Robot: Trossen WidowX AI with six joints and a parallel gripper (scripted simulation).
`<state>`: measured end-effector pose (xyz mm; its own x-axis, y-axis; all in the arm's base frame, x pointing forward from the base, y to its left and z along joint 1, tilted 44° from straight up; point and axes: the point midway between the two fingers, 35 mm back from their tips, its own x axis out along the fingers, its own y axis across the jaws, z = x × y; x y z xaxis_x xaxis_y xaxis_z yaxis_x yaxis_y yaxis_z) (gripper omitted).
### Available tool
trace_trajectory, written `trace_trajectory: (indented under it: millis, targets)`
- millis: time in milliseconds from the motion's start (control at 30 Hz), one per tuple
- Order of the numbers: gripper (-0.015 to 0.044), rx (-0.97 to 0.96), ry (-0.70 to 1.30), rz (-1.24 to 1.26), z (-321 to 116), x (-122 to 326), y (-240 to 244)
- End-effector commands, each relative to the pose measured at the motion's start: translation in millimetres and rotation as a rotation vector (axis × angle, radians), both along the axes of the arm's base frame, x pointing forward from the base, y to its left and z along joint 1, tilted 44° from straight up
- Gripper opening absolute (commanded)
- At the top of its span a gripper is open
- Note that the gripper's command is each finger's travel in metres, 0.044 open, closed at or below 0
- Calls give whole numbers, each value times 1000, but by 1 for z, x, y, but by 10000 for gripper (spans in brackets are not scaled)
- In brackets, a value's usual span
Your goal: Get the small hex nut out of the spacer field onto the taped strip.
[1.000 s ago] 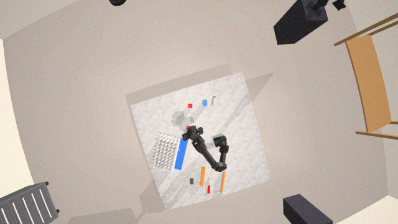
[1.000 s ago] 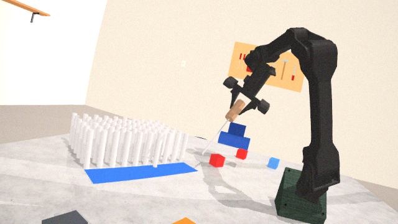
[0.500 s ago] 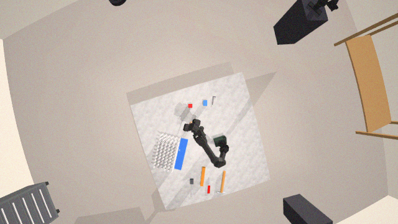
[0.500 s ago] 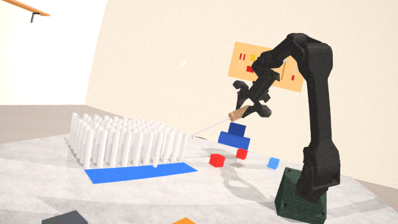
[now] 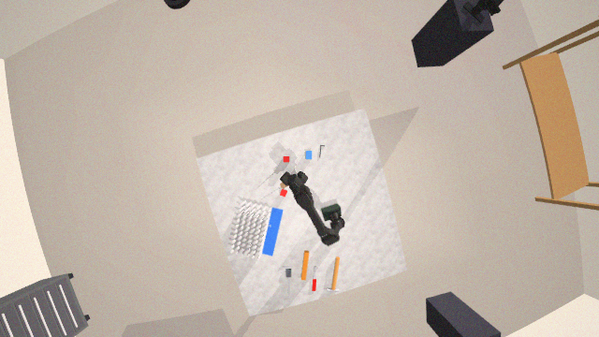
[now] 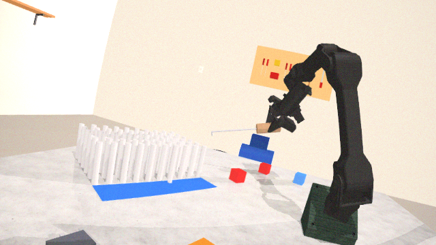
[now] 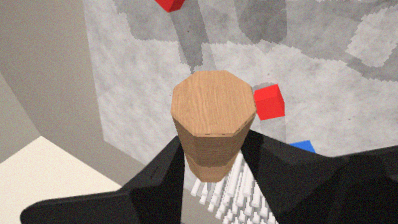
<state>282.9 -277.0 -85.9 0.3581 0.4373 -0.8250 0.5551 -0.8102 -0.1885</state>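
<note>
My gripper (image 5: 285, 183) (image 6: 272, 126) (image 7: 209, 136) is shut on the wooden handle (image 6: 262, 128) (image 7: 212, 102) of a hook tool. The tool's thin rod (image 6: 235, 131) points nearly level toward the spacer side, its small bent tip in the air, right of the field in the exterior view. The white spacers (image 5: 250, 229) (image 6: 126, 160) (image 7: 245, 192) stand in a dense block. The blue taped strip (image 5: 276, 234) (image 6: 119, 193) (image 7: 304, 146) lies along their front. A tiny pale speck (image 5: 270, 226) shows on the strip, perhaps the nut; it is too small to be sure.
Below the raised tool are two red cubes (image 5: 284, 192) (image 6: 238, 175) (image 7: 270, 102). A blue cube (image 5: 308, 154) (image 6: 300, 178) and a hex key (image 5: 321, 151) lie nearby. Orange-handled items (image 5: 305, 265), a red-handled tool (image 5: 314, 285) and a dark block (image 5: 288, 272) lie across the table.
</note>
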Motion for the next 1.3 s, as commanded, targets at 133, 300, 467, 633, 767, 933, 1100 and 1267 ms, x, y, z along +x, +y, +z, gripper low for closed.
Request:
trace_trajectory:
  millis: [133,300,467,633,767,933,1100,1267]
  targets:
    - [0,100,84,-221,-15,-8,-15]
    - [0,175,148,-364,-27,-15,-21]
    - [0,252,213,-506,-39,-23,-27]
    - [0,320,270,-628,-49,-30,-31]
    - [0,323,272,-633,-50,-30,-31]
    - [0,322,272,-633,-53,-30,-30]
    - [0,322,272,-633,-58,-30,-27]
    - [0,322,272,-633,-62,-30,-24]
